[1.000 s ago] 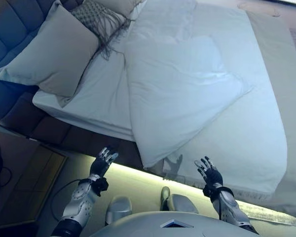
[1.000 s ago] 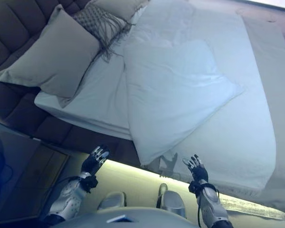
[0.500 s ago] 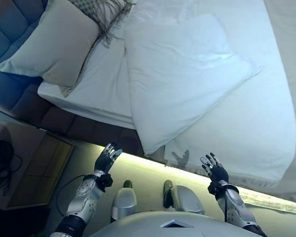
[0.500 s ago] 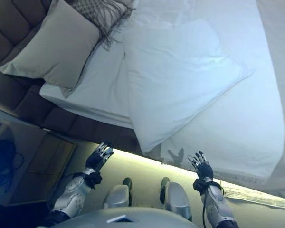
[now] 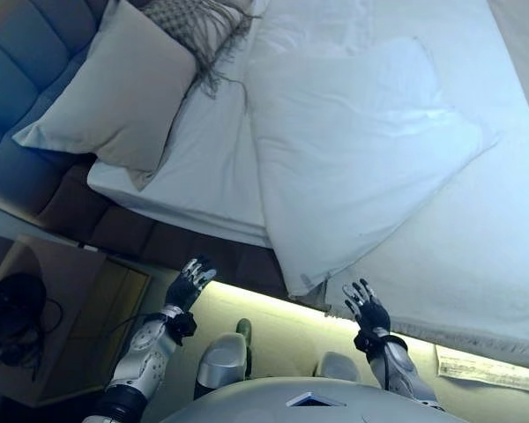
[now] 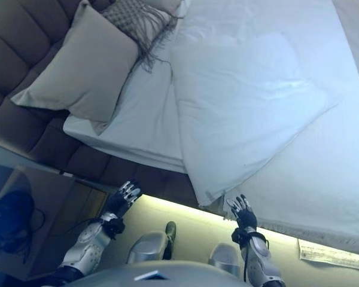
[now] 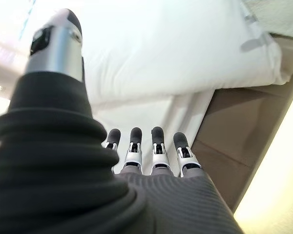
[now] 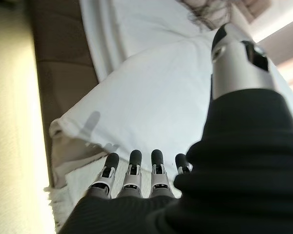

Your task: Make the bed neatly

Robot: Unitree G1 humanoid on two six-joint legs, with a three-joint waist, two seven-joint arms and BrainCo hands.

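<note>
Bed is lying just past the fingers of both hands, and it is not neat yet. A white duvet is sitting crooked on it, folded back over itself, with one corner hanging over the near edge of the mattress. That corner is sitting just beyond the fingers of the right hand, a little toward the left hand. The left hand is hovering by the dark bed frame, with the white sheet further out past its fingers.

Both hands are empty. The fingers on each hand are straight and spread apart, touching nothing.

Farther off, beyond the left fingers, a big grey pillow and a fringed patterned cushion are leaning at the headboard.

I think the robot is reaching in for its first grab of the duvet. Next, the right fingers probably need to go forward and close on the hanging corner. The left fingers likely need to catch the duvet edge nearer the pillow. Then both hands can pull it flat and straight.
</note>
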